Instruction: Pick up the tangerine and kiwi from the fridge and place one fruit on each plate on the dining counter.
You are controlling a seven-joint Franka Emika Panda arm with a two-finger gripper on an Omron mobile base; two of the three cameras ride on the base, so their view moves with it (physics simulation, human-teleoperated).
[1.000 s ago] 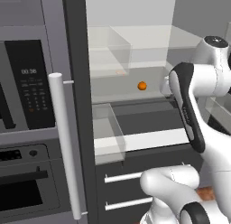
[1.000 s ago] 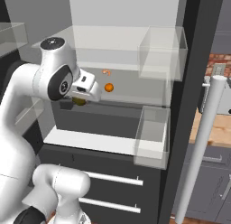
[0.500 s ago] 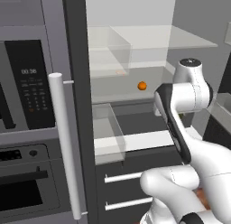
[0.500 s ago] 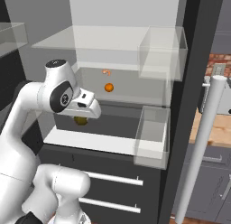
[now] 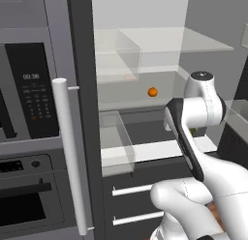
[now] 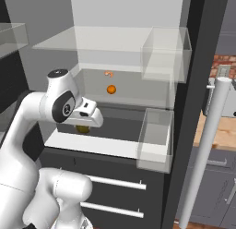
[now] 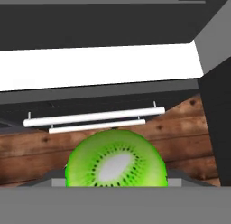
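grey and black wall oven (image 5: 29,137); wood floor (image 7: 189,128)

fridge (image 5: 82,50): stands open, just right of the wall ovens (image 5: 29,137) in the left base view
tangerine (image 6: 111,89): inside the fridge, on a shelf toward the back wall
small item (image 6: 109,74): inside the fridge, behind the tangerine, against the back wall
kiwi (image 6: 83,129): in front of the fridge's lower white shelf (image 6: 92,145), held in the gripper (image 6: 87,124), forward of and below the tangerine
door bins (image 6: 156,139): on the fridge's right side in the right base view, one above the other
drawers (image 6: 113,195): below the fridge's white shelf
handle (image 5: 70,152): in front of the fridge's left door edge
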